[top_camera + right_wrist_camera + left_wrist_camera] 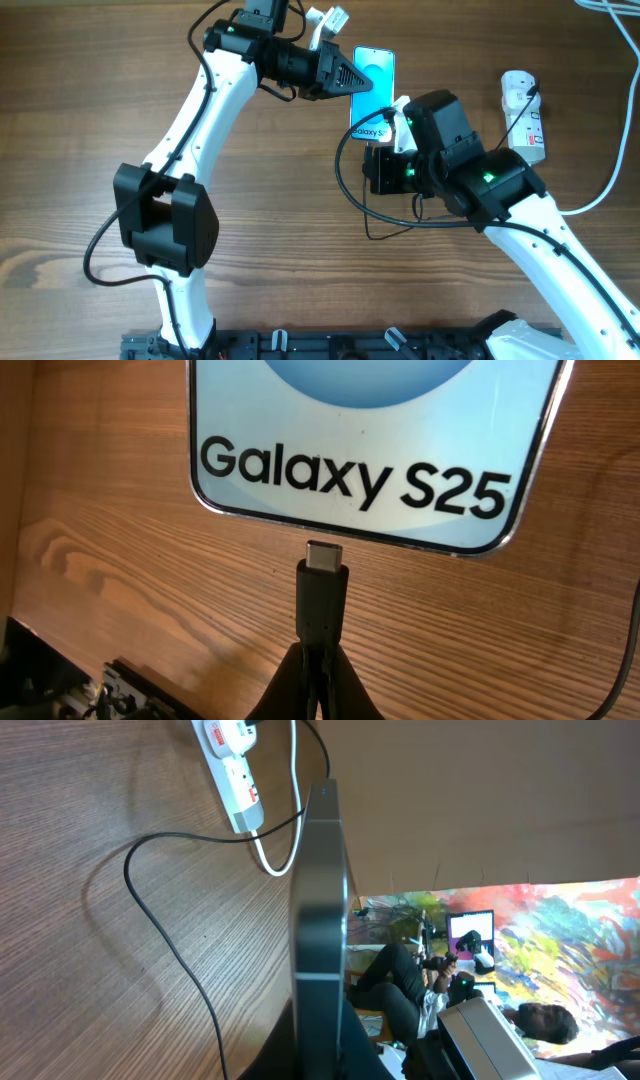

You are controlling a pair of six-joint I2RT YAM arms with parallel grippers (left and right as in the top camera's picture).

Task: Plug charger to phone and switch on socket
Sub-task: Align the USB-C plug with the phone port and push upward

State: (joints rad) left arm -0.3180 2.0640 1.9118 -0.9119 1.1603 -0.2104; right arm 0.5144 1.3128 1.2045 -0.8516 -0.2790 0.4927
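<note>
Wooden surface [80, 120]: socket [525, 120] far right.
Your left hand [356, 78]: clamps phone [378, 62].
Your right hand [318, 665]: pinches charger tip [323, 585], just below phone.

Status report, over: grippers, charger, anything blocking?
Left gripper shut on phone. Right gripper shut on charger, tip just short of phone's lower edge, not in. Nothing between them.

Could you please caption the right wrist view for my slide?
Right gripper holds the charger plug tip just short of the phone, not yet inserted.
</note>
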